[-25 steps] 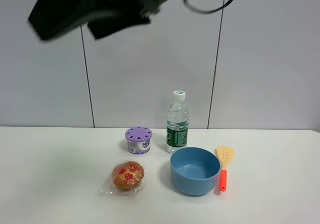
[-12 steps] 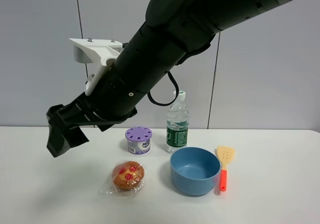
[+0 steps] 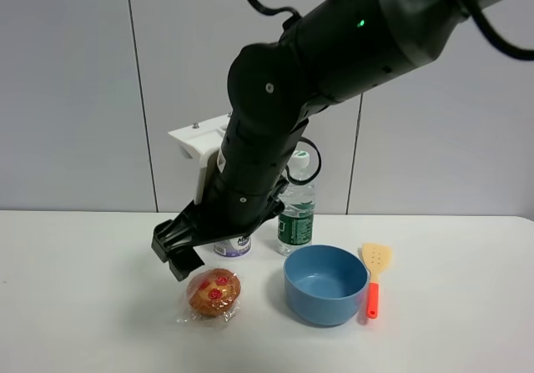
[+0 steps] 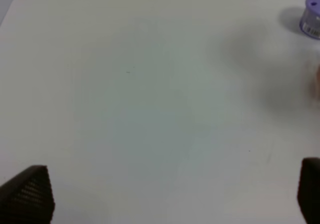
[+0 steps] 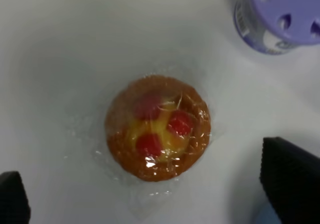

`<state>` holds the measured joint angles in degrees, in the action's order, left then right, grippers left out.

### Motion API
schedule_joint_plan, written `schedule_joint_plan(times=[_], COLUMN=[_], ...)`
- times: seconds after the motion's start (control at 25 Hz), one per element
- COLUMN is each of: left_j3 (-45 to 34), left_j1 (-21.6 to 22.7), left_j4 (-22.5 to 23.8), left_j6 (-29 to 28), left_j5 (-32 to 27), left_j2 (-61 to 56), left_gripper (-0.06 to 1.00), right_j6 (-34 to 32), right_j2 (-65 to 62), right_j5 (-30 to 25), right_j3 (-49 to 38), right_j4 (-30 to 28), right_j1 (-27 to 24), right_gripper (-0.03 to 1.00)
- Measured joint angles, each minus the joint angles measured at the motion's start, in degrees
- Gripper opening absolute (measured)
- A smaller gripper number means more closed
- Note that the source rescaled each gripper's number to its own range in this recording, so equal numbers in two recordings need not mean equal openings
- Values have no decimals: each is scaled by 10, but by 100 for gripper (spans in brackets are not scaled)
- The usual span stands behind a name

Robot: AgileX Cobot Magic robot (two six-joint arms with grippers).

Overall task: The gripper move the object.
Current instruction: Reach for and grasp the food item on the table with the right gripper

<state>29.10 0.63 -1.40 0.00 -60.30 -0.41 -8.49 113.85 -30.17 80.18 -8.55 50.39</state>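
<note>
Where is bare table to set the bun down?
Bare table stretches left of the bun, and a smaller patch lies right of the spatula. Crowded in the middle: tub, bottle and bowl sit close together.

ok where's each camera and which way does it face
Exterior high: high, facing the wall over the white table; right arm, right hand near the plastic-wrapped golden-brown bun.
Left wrist: down onto the table; tips of the left hand.
Right wrist: straight down on the bun; open right hand's tips.
Both wrists share the purple-lidded round tub.
</note>
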Motion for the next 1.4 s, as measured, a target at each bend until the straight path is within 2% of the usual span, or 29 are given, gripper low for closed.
schedule_joint_plan(times=[0.4, 0.76, 1.04, 1.32, 1.4], left_j3=[0, 0, 0, 0, 0], left_j1=[0, 0, 0, 0, 0], left_j4=[0, 0, 0, 0, 0], left_j6=[0, 0, 0, 0, 0], left_j5=[0, 0, 0, 0, 0], left_j2=[0, 0, 0, 0, 0], left_gripper=[100, 100, 100, 100, 100], right_j6=[-19, -51, -54, -54, -54], right_j2=[93, 149, 160, 164, 164], right_j5=[-28, -47, -42, -12, -10], right_j3=[85, 109, 109, 109, 109], right_j4=[-12, -35, -39, -37, -37], right_j1=[0, -7, -18, -20, -20], right_gripper=[97, 95, 91, 91, 87])
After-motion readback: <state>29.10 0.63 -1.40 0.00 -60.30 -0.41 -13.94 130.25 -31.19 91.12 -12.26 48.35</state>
